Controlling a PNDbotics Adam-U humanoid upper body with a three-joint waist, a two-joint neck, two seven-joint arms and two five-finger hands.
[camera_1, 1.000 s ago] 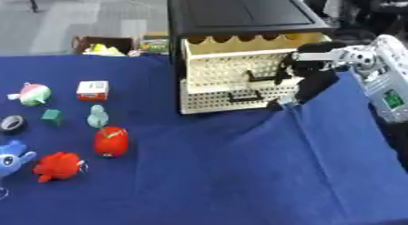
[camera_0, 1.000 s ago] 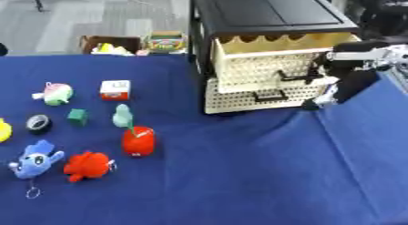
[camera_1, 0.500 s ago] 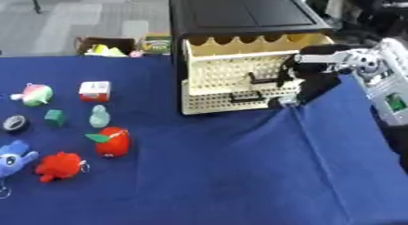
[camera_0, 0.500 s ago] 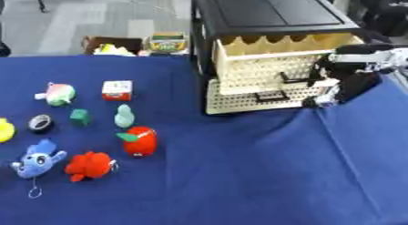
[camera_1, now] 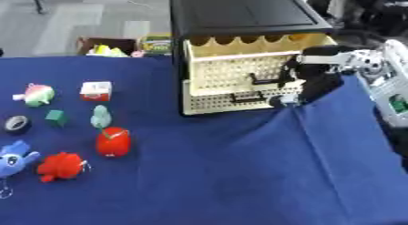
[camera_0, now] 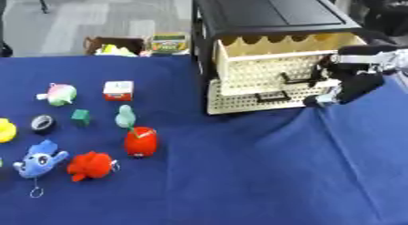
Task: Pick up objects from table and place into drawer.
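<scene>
A black-framed drawer unit (camera_0: 271,10) with cream perforated drawers stands at the back of the blue table. Its upper drawer (camera_0: 271,67) is pulled out a little and open on top. My right hand (camera_0: 354,78) comes in from the right. Its fingers are curled at the right end of the upper drawer's black handle (camera_0: 293,78), and one fingertip hangs by the lower drawer's (camera_0: 263,97) right corner. Toys lie at the left: a red apple-like toy (camera_0: 141,141), a teal figure (camera_0: 125,117), a red-and-white cube (camera_0: 118,89), a pink-green toy (camera_0: 60,94), a red plush (camera_0: 90,165) and a blue plush (camera_0: 38,159).
A small green cube (camera_0: 80,116), a black tape roll (camera_0: 42,123) and a yellow thing (camera_0: 5,130) also lie at the left. Boxes (camera_0: 135,44) stand beyond the table's far edge. The blue cloth (camera_0: 263,174) spreads in front of the drawers.
My right hand has not moved, staying at the upper handle. The toys have not moved.
</scene>
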